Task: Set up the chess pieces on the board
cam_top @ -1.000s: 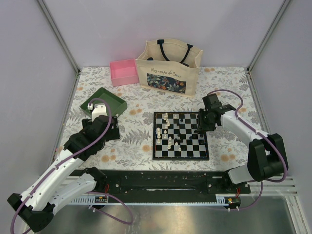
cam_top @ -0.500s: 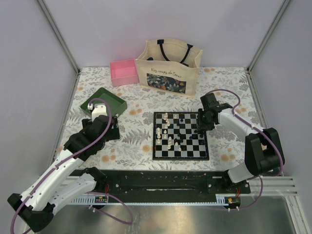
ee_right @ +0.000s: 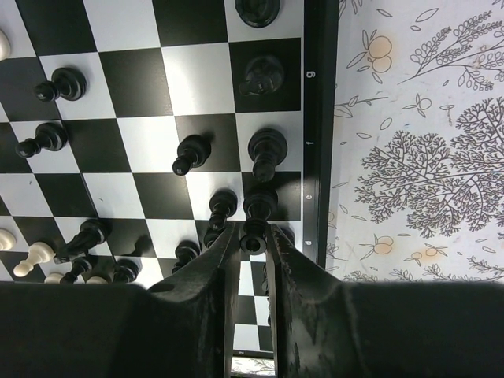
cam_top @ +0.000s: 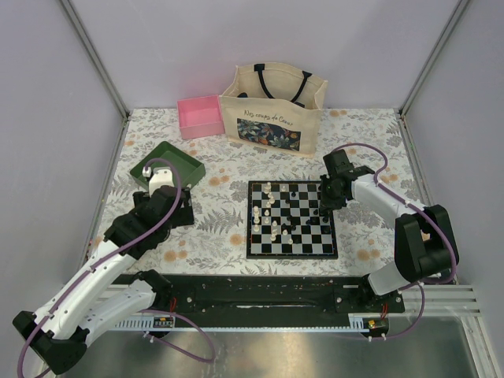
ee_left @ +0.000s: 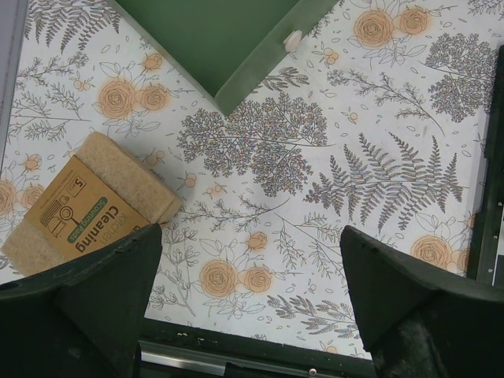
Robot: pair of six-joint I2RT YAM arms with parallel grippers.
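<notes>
Pinching one little black chess piece [ee_right: 253,226] tight between its two fingers, the right claw [ee_right: 252,236] is by the black rim of the board [ee_right: 312,118], with other black pieces [ee_right: 268,150] standing close around, while the left claw [ee_left: 250,240] hangs wide apart near the green tray [ee_left: 228,39].

From overhead the pieces [cam_top: 268,190] are too small to name — one black piece [ee_right: 253,230] sits half-hidden between the right jaws.
</notes>
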